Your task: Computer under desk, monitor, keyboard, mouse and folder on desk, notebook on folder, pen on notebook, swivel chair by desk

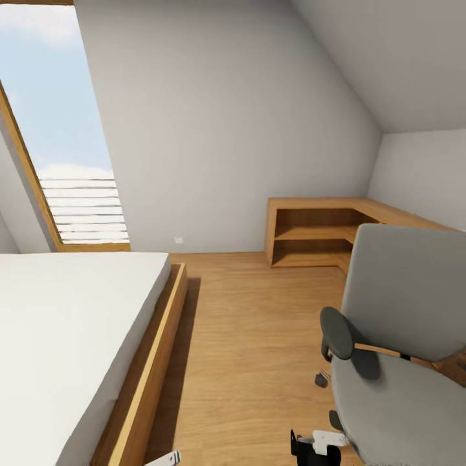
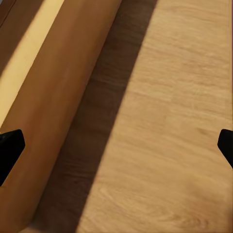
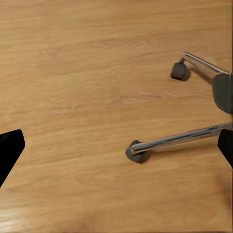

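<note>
The room sits under a sloped ceiling point(image 1: 388, 58), with plain pale grey walls point(image 1: 213, 142). A tall slanted window point(image 1: 58, 123) in a wooden frame shows blue sky and cloud, with white slats across its lower part. Daylight falls from it across the room. A small white wall socket point(image 1: 178, 240) sits low on the far wall. The floor point(image 1: 259, 349) is warm light wood planking. A bed point(image 1: 65, 336) with a white mattress lies on a low wooden frame point(image 1: 145, 382), which casts a dark shadow strip along the floor beside it. In the far corner stands an L-shaped wooden shelf unit point(image 1: 317, 233) with open compartments.
</note>
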### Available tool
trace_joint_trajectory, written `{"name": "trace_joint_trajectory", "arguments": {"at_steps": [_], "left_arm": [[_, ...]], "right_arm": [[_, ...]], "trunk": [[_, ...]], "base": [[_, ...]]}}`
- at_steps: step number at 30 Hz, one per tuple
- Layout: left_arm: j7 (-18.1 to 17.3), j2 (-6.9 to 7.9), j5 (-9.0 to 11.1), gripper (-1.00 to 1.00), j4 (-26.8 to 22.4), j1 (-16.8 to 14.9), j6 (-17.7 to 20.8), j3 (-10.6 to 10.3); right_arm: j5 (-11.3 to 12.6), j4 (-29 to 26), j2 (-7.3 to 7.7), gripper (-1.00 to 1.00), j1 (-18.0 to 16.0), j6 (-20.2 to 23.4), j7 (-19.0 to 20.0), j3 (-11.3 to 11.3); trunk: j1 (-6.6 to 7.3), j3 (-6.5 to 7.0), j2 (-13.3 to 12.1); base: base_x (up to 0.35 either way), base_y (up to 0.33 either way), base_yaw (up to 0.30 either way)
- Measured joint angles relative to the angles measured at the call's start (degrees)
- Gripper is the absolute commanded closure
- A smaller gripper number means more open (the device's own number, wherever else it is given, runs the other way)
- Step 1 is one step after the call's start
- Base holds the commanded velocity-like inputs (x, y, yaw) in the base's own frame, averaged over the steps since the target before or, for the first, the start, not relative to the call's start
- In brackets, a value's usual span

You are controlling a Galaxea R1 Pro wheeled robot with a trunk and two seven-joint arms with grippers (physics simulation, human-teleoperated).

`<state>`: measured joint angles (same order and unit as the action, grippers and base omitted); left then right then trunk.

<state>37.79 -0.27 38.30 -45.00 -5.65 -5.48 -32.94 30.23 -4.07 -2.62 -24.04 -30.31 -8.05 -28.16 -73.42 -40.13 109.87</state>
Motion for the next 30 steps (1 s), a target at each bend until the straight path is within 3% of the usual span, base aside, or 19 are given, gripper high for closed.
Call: {"name": "trace_joint_trajectory", "arguments": {"at_steps": [8,20,30], "left_arm": [[0.03,-0.03,-0.05,-1.0,0.0,0.0,0.0,0.0],[-0.07,0.05,-0.17,-1.0,0.0,0.0,-0.03,-0.09],[-0.05,0.14,-0.06,-1.0,0.01,0.01,-0.09,0.0]], "right_arm": [[0.0,0.0,0.0,-1.0,0.0,0.0,0.0,0.01],[-0.12,-0.01,0.0,-1.0,0.0,0.03,0.06,-0.27],[-0.01,0.02,-0.01,-1.0,0.01,0.01,0.02,0.04]], "trunk": [[-1.76,-1.44,3.21],[-1.76,-1.44,3.22],[-1.76,-1.44,3.22]], "base": [[0.0,0.0,-0.236],[0.0,0.0,-0.214],[0.031,0.0,-0.017]]}}
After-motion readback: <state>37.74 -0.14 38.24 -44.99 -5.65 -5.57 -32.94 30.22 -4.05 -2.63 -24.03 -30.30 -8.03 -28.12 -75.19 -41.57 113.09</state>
